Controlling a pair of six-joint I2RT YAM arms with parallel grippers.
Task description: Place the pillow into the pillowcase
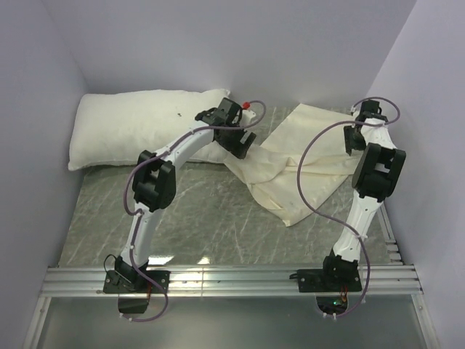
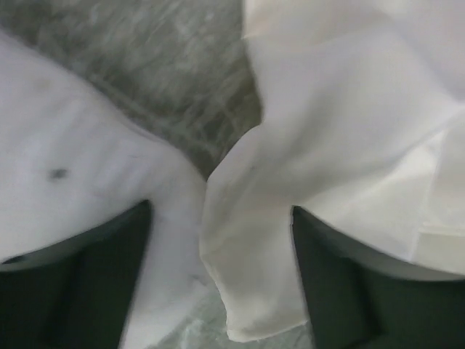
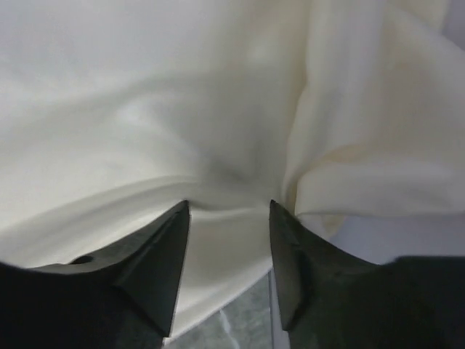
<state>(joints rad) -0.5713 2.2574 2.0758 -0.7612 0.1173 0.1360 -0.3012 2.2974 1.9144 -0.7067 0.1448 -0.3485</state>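
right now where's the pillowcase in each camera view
Top external: the pillowcase lies crumpled at centre right.
Left wrist: it fills the right half, with one edge hanging down the middle.
Right wrist: it fills nearly the whole picture.
Shared landmark: the grey marbled table, a patch at top centre in the left wrist view and a sliver at bottom centre in the right wrist view.

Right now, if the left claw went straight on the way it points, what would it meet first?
Most likely the pillowcase: its cream edge lies inside the open left claw, with the pillow just beside it. Depth is unclear.
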